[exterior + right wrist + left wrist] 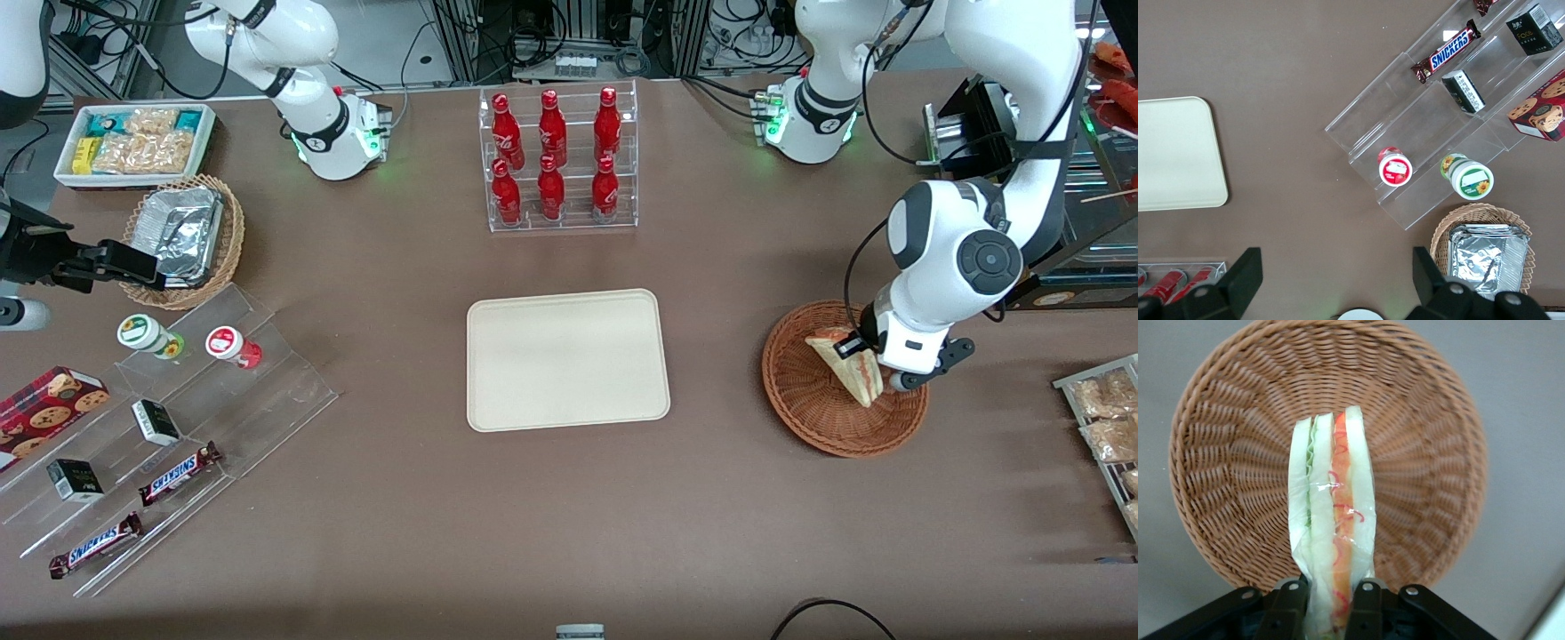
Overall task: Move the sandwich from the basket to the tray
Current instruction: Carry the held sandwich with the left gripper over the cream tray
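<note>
Brown matte tabletop [373,498] fills the scene, w/ cable clutter along its farthest edge. Key relation: the tray [567,359] sits mid-table, well apart from the basket [805,404], which lies toward the working arm's end. So the carry runs sideways along the table toward the parked arm's end, at roughly the same depth from the front camera.

Left arm's gripper [1327,603] hangs over the basket, fingers [1290,607] pinched narrow on one end of the sandwich [1331,520]. Sandwich's long axis runs straight out from the fingertips, layers edge-on to the wrist cam. In the front view the sandwich [845,363] hangs tilted, pointed end down toward the weave; whether the tip touches the basket or is just clear can't be told, though the wrist view suggests it's lifted.

Materials etc.:
- Sandwich: soft pale bread wedge, green, orange and red filling, in thin clear film w/ red print. Likely squashy and slippery, so the pinch probably bites film as much as bread.
- Basket: round, shallow, reddish-brown wicker, ribbed coarse weave; a low tip could catch on the rim.
- Tray: flat cream-beige rectangle, rounded corners, low rim, smooth and bare.

Judgement: the next move calls for height before going sideways, then a gentle set-down, as the wedge may tip flat.
</note>
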